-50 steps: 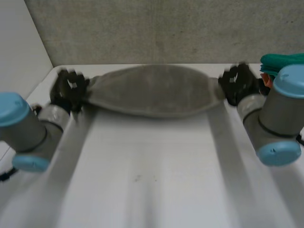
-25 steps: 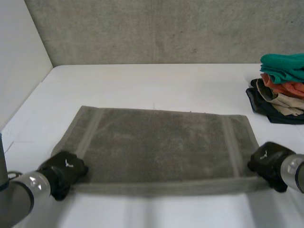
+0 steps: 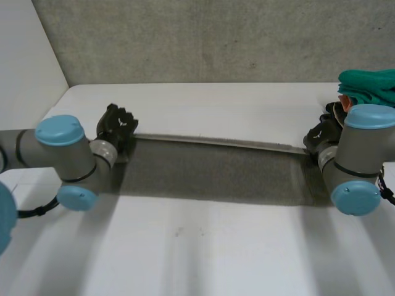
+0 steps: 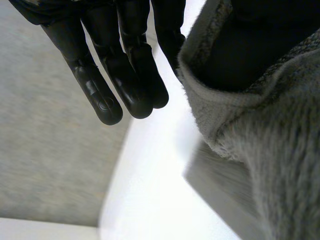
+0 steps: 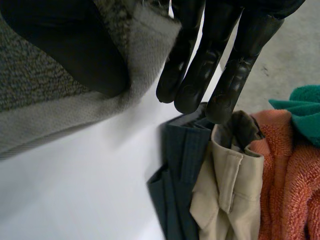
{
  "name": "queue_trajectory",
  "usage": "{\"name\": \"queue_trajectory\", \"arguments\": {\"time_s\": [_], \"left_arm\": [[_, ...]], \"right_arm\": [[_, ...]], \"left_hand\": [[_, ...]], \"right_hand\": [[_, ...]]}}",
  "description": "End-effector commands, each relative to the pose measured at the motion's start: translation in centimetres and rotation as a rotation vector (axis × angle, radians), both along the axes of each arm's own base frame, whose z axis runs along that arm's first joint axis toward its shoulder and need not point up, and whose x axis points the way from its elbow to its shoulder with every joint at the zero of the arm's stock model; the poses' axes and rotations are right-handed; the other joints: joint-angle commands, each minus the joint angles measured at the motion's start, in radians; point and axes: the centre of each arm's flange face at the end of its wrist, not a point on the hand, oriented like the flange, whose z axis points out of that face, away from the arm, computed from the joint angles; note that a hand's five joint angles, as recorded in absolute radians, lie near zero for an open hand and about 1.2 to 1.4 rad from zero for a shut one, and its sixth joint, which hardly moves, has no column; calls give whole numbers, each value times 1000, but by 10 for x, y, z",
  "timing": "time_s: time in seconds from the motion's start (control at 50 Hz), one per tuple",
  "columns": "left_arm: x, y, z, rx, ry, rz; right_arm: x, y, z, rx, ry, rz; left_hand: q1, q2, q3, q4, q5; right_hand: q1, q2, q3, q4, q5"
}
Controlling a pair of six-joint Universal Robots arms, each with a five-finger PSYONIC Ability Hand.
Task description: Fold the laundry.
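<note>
The grey towel [image 3: 216,169] is held stretched between the two hands over the white worktop [image 3: 203,246], its gripped edge drawn taut in a straight line. Whether the rest touches the worktop cannot be told. The left hand [image 3: 117,126] is set at the towel's left end, the right hand [image 3: 321,132] at its right end. On each, the fingers are kept straight and the cloth is pinched against the thumb. Both arms are reached forward. A pile of clothes [image 3: 370,83] is noted just beside the right hand.
</note>
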Motion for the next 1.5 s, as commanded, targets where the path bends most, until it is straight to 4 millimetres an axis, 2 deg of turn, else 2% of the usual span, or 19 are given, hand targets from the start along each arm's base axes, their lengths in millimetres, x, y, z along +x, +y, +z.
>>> {"name": "queue_trajectory", "arguments": {"time_s": [0.02,0.04,0.06,0.1,0.2,0.28,0.42,0.52,0.6,0.66,0.74,0.86,1.0,1.2,1.26,1.32,1.4,1.44,1.5], "left_arm": [[-19,-34,-5,-173,56,-27],[-20,-35,-6,-180,58,-27],[-23,-33,-8,-190,62,-36],[-26,-31,-10,-198,67,-44],[-36,-17,-4,-235,82,-71],[-39,-3,16,-253,101,-87],[-33,23,28,-208,108,-94],[-22,47,44,-170,141,-93],[-9,54,39,-102,149,-79],[13,49,33,-56,138,-39],[32,38,29,-35,133,-10],[48,17,26,-49,137,16],[49,-3,6,-30,130,30],[50,-35,-18,-38,136,33],[49,-40,-16,-61,142,27],[53,-57,1,-141,170,61],[71,-81,19,-222,229,194],[77,-82,21,-217,251,221],[70,-75,17,-190,261,180]], "right_arm": [[6,-27,-11,-75,6,-64],[8,-28,-12,-83,5,-62],[9,-28,-12,-89,5,-60],[14,-28,-11,-104,-11,-51],[18,-21,2,-127,-44,-42],[18,-9,32,-161,-125,-39],[11,19,72,-158,-255,-6],[9,42,67,-58,-272,33],[7,59,50,63,-269,58],[5,71,38,149,-261,66],[-4,73,29,202,-261,54],[-10,71,19,205,-273,55],[-11,65,6,161,-285,60],[-11,65,4,156,-284,58],[-12,67,2,163,-282,56],[-12,68,0,167,-281,54],[-12,70,-1,174,-281,55],[-11,71,-1,175,-281,56],[-11,72,-2,180,-280,57]], "left_hand": [[-9,-48,-45,-47,-24],[-263,-302,-299,-301,-278],[-977,-1016,-1013,-1015,-992],[-903,-943,-940,-942,-919],[-977,-1016,-1013,-1015,-992],[-977,-1016,-1013,-1015,-992],[-977,-1016,-1013,-1015,-992],[-977,-1016,-1013,-1015,-992],[-977,-1016,-1013,-1015,-992],[-977,-1016,-1013,-1015,-992],[-977,-1016,-1013,-1015,-992],[-977,-1016,-1013,-1015,-992],[-977,-1016,-1013,-1015,-992],[-964,-1004,-1001,-1003,-980],[-926,-966,-962,-965,-942],[-891,-930,-927,-929,-906],[-888,-927,-924,-926,-903],[-896,-936,-933,-935,-912],[-899,-939,-936,-938,-915]], "right_hand": [[-97,-281,-289,-291,-294],[-544,-728,-736,-738,-741],[-820,-1004,-1012,-1014,-1017],[-820,-1004,-1012,-1014,-1017],[-820,-1004,-1012,-1014,-1017],[-820,-1004,-1012,-1014,-1017],[-820,-1004,-1012,-1014,-1017],[-820,-1004,-1012,-1014,-1017],[-820,-1004,-1012,-1014,-1017],[-820,-1004,-1012,-1014,-1017],[-820,-1004,-1012,-1014,-1017],[-816,-999,-1007,-1010,-1012],[-757,-941,-949,-951,-954],[-692,-876,-884,-887,-889],[-687,-870,-878,-881,-883],[-660,-844,-852,-854,-857],[-648,-832,-840,-843,-845],[-645,-829,-837,-840,-842],[-622,-806,-814,-816,-819]]}}
